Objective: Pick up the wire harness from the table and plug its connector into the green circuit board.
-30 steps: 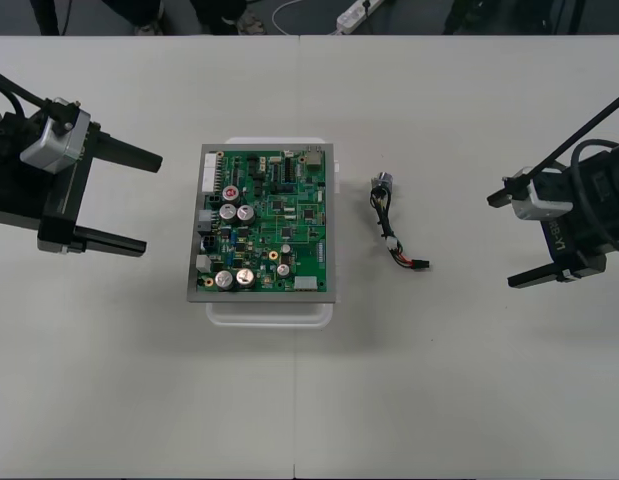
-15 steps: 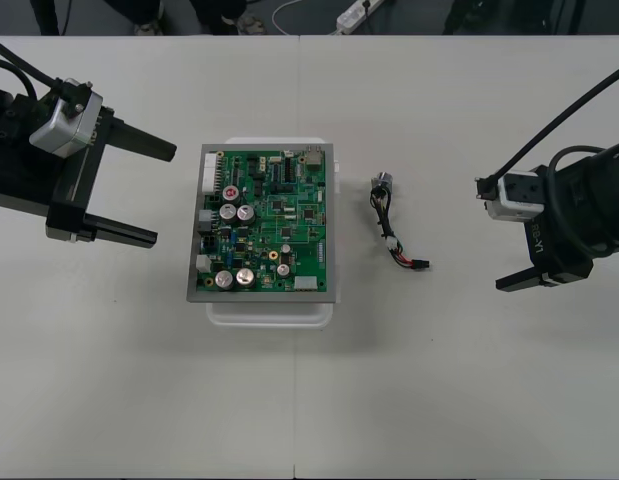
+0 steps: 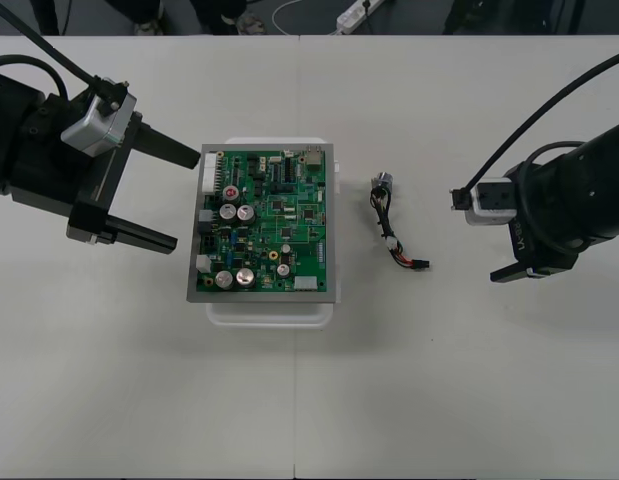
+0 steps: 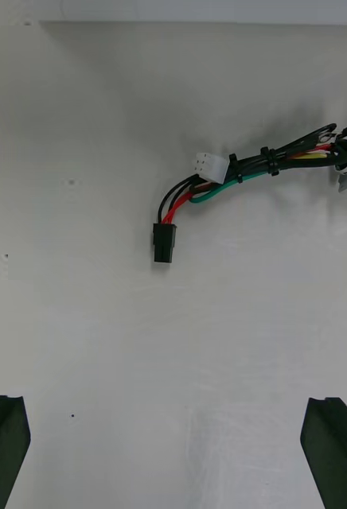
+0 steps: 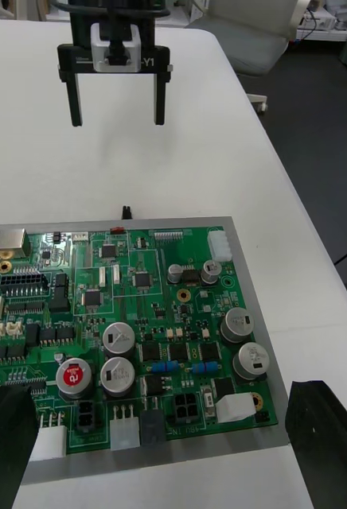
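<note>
The left gripper (image 3: pixel 186 201) hangs by the tabletop's (image 3: pixel 439 400) left edge, just beside the circuit board (image 3: pixel 264 222). Its fingers are spread wide and hold nothing. The board lies flat on its white base (image 3: pixel 269 312), a little left of the tabletop's middle.

The harness (image 3: pixel 391 225) lies loose on the tabletop between the board and the right edge. Its socket (image 3: pixel 381 184) points toward the far edge and its plug (image 3: pixel 420 264) toward the right edge.

The right gripper (image 3: pixel 474 237) is near the plug on its right. It is also fully open and empty, and the plug (image 4: pixel 164 242) lies ahead of its fingers (image 4: pixel 331 445).

The step in hand looks like the reach for the pickup. It should go best if the fingers straddle the wires just behind the plug and close across them. That leaves the plug's face sticking out free for the board.
</note>
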Tool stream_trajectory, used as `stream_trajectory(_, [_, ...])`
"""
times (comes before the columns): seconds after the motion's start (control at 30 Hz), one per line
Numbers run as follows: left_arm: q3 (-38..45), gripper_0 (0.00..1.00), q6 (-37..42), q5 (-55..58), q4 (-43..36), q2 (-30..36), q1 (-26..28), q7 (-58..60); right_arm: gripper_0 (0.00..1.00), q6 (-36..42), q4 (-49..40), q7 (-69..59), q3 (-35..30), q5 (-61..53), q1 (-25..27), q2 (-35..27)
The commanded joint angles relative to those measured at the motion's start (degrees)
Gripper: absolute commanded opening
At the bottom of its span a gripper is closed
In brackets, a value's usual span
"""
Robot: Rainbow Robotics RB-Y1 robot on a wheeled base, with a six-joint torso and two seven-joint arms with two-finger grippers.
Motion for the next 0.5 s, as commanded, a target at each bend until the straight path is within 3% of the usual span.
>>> stream_trajectory(0.03, [-2.2, 0.91, 0.2, 0.3, -1.0, 2.4, -3.9, 3.9, 1.00, -0.2, -1.5, -3.1, 3.7, 2.9, -3.1, -0.2])
stream_trajectory(0.5, [-8.2, 0.91, 12.1, -1.7, -1.5, 1.9, -6.2, 5.8, 1.00, -0.2, -1.5, -5.7, 5.7, 10.3, -3.0, 4.9])
